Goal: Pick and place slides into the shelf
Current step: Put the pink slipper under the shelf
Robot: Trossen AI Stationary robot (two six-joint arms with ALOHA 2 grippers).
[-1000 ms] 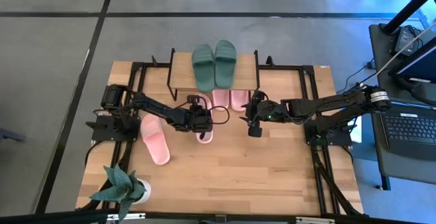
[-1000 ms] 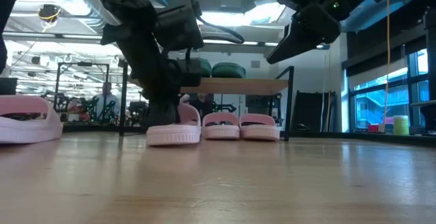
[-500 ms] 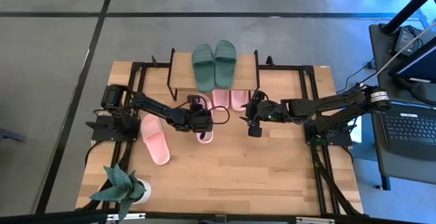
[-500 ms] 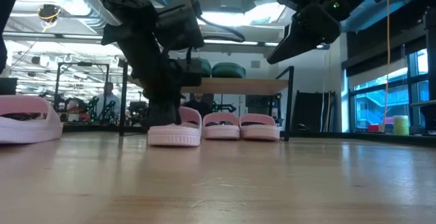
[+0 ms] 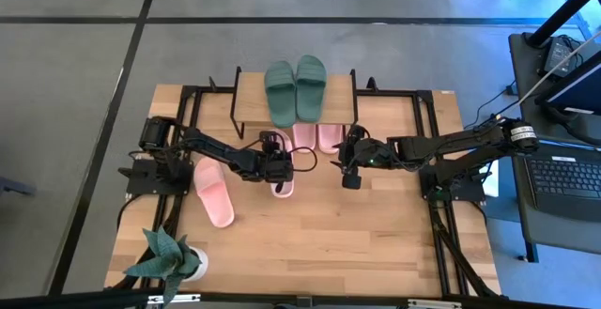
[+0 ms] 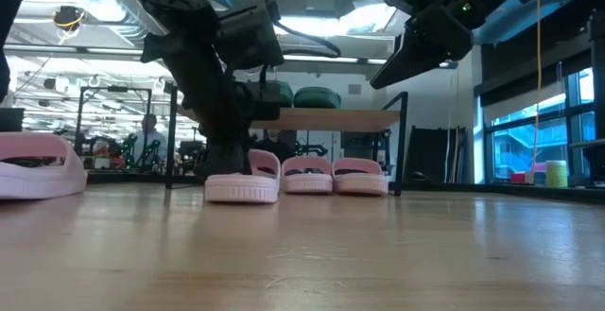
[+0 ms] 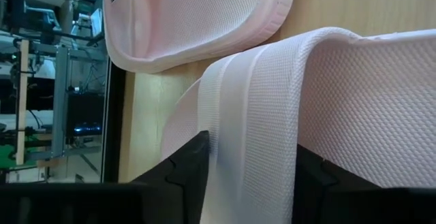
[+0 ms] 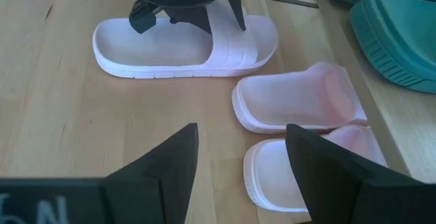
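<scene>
The left gripper (image 5: 275, 163) hangs over a pink slide (image 5: 282, 179) lying on the table (image 5: 310, 243) just in front of the shelf (image 5: 246, 98). Its two fingers (image 7: 184, 176) straddle the slide's wide strap (image 7: 259, 115), one on each side. Whether they press the strap or stand a little off it I cannot tell; they look close to it, not wide.

The slide's long axis runs from the fingers toward the shelf, toe end pointing in under the plank. So the way in is to the left of the left fingers, beside the pink pair (image 5: 316, 136) already under the shelf. The left arm is plainly the nearer one.

The right gripper (image 5: 350, 168) hovers above the table, well apart from any slide, its fingers (image 8: 170, 163) part open and empty. Ahead of them lie the pink pair (image 8: 306, 129) and, farther off, the slide (image 8: 184, 47) under the left gripper.

The green pair (image 5: 295, 88) sits on the shelf's top. One more pink slide (image 5: 213, 192) lies well behind the left fingers, out on the table near the left arm's base.

The slides are one-piece moulded rubber with a fine dimpled weave texture, rounded edges and a ribbed band on the strap; I judge them soft and a bit springy. The shelf is a light wood plank on thin black legs. The table is pale wood boards.
</scene>
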